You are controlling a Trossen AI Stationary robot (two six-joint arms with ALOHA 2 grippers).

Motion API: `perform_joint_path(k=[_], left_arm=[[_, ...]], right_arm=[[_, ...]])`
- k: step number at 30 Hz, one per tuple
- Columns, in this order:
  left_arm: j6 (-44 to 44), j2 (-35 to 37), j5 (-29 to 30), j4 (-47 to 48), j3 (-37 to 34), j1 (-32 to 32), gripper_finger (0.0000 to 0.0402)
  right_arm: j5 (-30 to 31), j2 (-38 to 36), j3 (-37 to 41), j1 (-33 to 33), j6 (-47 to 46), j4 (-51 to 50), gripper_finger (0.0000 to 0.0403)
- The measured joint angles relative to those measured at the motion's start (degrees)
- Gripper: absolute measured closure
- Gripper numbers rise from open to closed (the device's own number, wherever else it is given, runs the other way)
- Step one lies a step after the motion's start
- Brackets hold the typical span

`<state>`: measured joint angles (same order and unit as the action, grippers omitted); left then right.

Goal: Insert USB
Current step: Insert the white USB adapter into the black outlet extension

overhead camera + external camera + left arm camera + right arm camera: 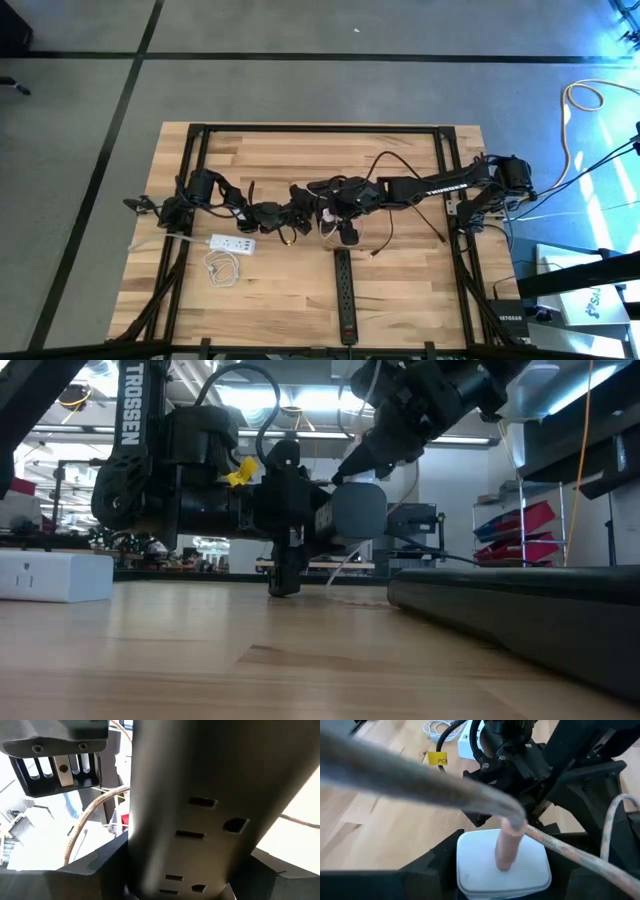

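right claw [502, 882] opening at white charger block [502, 865], pink usb cable [510, 845] plugged in.
light, rigid, slick; best held by flat sides. left claw [175, 885] part open around white charger block.

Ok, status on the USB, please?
Right gripper opening at white charger block. Cable plug in it. Left gripper close beside, mid-table. Black power strip lies apart.

This is a robotics lab or workshop. A butcher-block table [300, 150] in a black metal frame stands on a grey concrete floor [80, 100] taped with black lines. Behind the table, toward two o'clock, are shelves with red bins [520, 525] under bright strip lights [300, 400].
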<state>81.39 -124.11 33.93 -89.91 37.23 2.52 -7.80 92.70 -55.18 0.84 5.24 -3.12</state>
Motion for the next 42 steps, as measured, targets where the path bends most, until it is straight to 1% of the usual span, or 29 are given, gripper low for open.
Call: perform_joint_path(k=[2, 7, 9, 15, 19, 22, 25, 27, 31, 34, 36, 38, 42], left_arm=[[0.0, 0.0, 0.0, 0.1, 0.0, 0.0, 0.0141], [-0.9, 0.0, 0.0, 0.0, 0.1, 0.1, 0.0141], [-2.9, 0.2, 0.0, 0.0, 0.1, 0.1, 0.0141], [-9.0, 2.3, -0.5, -0.1, 0.0, 0.1, 0.0141], [-12.2, 3.5, 0.0, 0.6, 0.0, 0.0, 0.0141], [-16.4, 4.6, -0.1, 0.7, -0.1, -0.5, 0.0141], [-21.8, 4.8, -0.1, 0.4, 0.0, -1.2, 0.0141], [-26.4, 4.8, -0.5, 1.4, 0.0, -1.6, 0.0141], [-35.9, 4.8, -2.3, 1.5, 0.0, -2.6, 0.0141], [-44.1, 4.8, -3.2, 2.1, 0.0, -3.4, 0.0142], [-49.7, 4.8, -4.8, 2.6, 0.0, -4.2, 0.0145], [-55.1, 4.8, -7.9, 3.5, 0.0, -5.0, 0.0147], [-64.0, 4.8, -15.3, 6.8, 0.0, -7.3, 0.0149]], right_arm=[[0.3, -0.4, 0.2, -0.1, 0.5, -0.4, 0.0205], [0.8, -2.6, 0.2, -0.6, 2.2, -2.9, 0.0144], [0.7, -4.1, 0.3, -0.6, 2.8, -3.5, 0.0134], [1.0, -9.7, 0.5, -0.5, 5.3, -2.0, 0.0146], [4.4, -13.5, 0.3, -0.4, 5.4, -2.4, 0.0156], [8.5, -16.1, 0.3, -0.4, 5.3, -2.9, 0.0161], [13.0, -18.4, 0.2, -0.4, 5.5, -4.8, 0.0166], [14.5, -19.3, 0.2, -0.4, 5.6, -6.6, 0.017], [14.7, -19.9, 0.2, -0.4, 5.3, -8.1, 0.0177], [13.8, -19.8, 0.2, -0.4, 4.3, -9.2, 0.0181], [13.6, -19.7, 0.2, -0.4, 3.8, -9.5, 0.0182], [14.0, -19.7, 0.2, -0.5, 3.8, -10.3, 0.0182], [17.8, -19.7, 0.2, -0.6, 4.6, -11.7, 0.0182]])
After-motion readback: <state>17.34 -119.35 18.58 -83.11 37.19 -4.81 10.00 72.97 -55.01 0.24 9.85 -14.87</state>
